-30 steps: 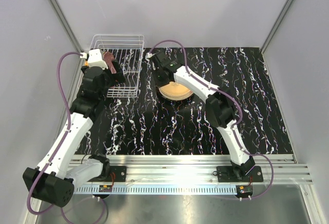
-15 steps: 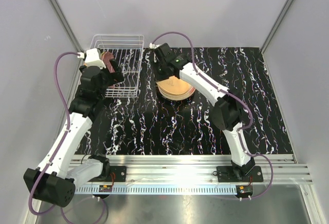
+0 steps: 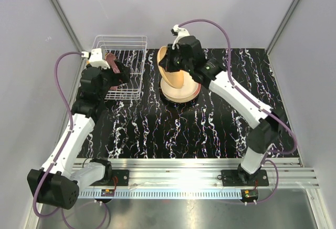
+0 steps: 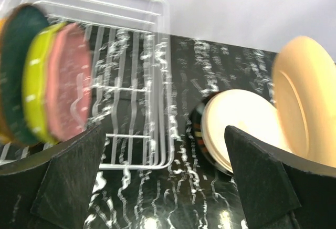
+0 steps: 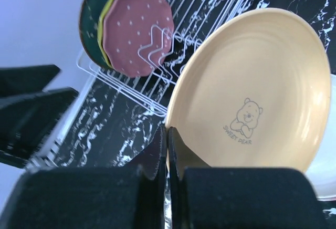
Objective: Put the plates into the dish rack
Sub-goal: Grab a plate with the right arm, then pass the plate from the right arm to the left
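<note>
The dish rack [image 3: 132,55] sits at the far left corner of the black marbled mat [image 3: 210,118]. Four plates stand on edge between the prongs at its left side: a pink dotted plate [image 5: 137,29], a yellow-green plate [image 4: 35,82] behind it, a dark green plate [image 4: 18,45] behind that and an orange one at the outer edge. The rest of the rack's slots hold nothing.

The left gripper [image 4: 164,134] hangs over the rack with its jaws spread wide and nothing between them. Its camera looks across the wire floor towards the plates to the right.

The right gripper [image 5: 167,139] is closed tight on the rim of a pale yellow plate [image 5: 252,92] printed with a small bear and the words "SWEET DEAR". It holds this plate tilted up on edge, clear of the mat and just right of the rack. Below it a stack of plates [image 3: 181,88] lies flat on the mat – a cream one on top, a dark-rimmed one under it.
</note>
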